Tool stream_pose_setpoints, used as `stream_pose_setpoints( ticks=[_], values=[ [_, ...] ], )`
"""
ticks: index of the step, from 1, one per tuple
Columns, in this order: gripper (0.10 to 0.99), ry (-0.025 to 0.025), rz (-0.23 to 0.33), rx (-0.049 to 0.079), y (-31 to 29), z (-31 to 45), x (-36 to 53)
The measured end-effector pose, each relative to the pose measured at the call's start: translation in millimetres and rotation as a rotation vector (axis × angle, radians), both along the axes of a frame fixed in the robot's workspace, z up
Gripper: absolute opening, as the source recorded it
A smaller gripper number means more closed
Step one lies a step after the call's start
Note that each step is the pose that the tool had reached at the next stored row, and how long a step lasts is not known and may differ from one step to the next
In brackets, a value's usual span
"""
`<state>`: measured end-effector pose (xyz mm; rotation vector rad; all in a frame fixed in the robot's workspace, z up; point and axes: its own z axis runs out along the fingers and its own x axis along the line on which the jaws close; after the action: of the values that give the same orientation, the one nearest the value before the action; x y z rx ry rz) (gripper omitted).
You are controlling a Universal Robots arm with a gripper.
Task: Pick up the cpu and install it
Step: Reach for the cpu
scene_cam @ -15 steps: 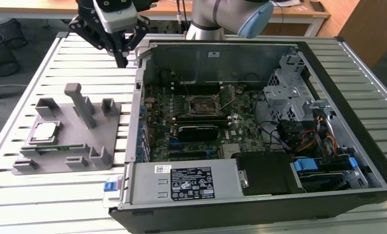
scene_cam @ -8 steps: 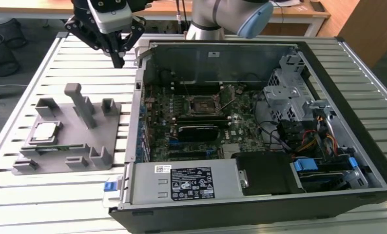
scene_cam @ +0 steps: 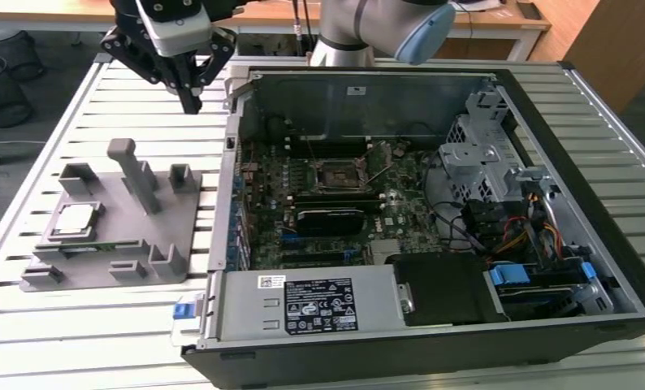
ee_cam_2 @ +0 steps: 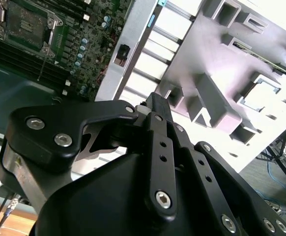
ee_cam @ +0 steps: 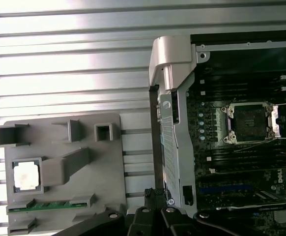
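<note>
The cpu [scene_cam: 75, 219] is a small silver-topped square lying flat in a pocket of the grey fixture plate [scene_cam: 138, 244] on the slatted table, at the exterior view's left. In the first wrist view the cpu [ee_cam: 26, 175] sits in the same pocket. My gripper [scene_cam: 192, 101] hangs high above the table behind the fixture, well apart from the cpu, with its fingers together and nothing between them. The open socket [scene_cam: 339, 173] sits in the middle of the motherboard inside the computer case; in the first wrist view the socket [ee_cam: 248, 123] has its metal frame raised.
The open computer case [scene_cam: 235, 146] stands beside the fixture, its metal side wall between them. Upright posts [scene_cam: 138, 175] rise from the fixture near the cpu pocket. A green memory stick [ee_cam: 49, 205] lies in a fixture slot. Drive cages and cables [scene_cam: 507, 219] fill the case's far side.
</note>
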<state>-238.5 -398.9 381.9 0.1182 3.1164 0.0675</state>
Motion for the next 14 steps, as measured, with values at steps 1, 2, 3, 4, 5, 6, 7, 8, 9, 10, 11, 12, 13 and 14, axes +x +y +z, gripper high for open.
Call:
stream_pose_setpoints(
  ticks=[1, 2, 3, 4, 5, 6, 7, 8, 9, 10, 11, 12, 13, 14],
  values=[
    [0.106, 0.0, 0.0, 0.0, 0.0, -0.1, -0.8],
    [0.106, 0.0001, 0.0, 0.0, 0.0, -0.2, -1.7],
    [0.106, 0.0002, 0.0, 0.0, 0.0, -0.3, -2.5],
    [0.106, 0.0003, 0.0, 0.0, 0.0, -0.4, -3.3],
    [0.106, 0.0004, 0.0, 0.0, 0.0, -0.5, -4.1],
    [0.106, 0.0005, 0.0, 0.0, 0.0, -0.5, -4.8],
    [0.106, 0.0005, 0.0, 0.0, 0.0, -0.7, -5.4],
    [0.106, 0.0007, 0.0, 0.0, 0.0, -0.7, -6.2],
    [0.106, 0.0008, 0.0, 0.0, 0.0, -0.8, -6.9],
    [0.106, 0.0008, 0.0, 0.0, 0.0, -0.9, -7.6],
    [0.106, 0.001, 0.0, 0.0, 0.0, -1.0, -8.4],
    [0.106, 0.001, 0.0, 0.0, 0.0, -1.1, -9.1],
    [0.106, 0.0011, 0.0, 0.0, 0.0, -1.2, -9.7],
    [0.106, 0.0012, 0.0, 0.0, 0.0, -1.3, -10.4]
  ],
)
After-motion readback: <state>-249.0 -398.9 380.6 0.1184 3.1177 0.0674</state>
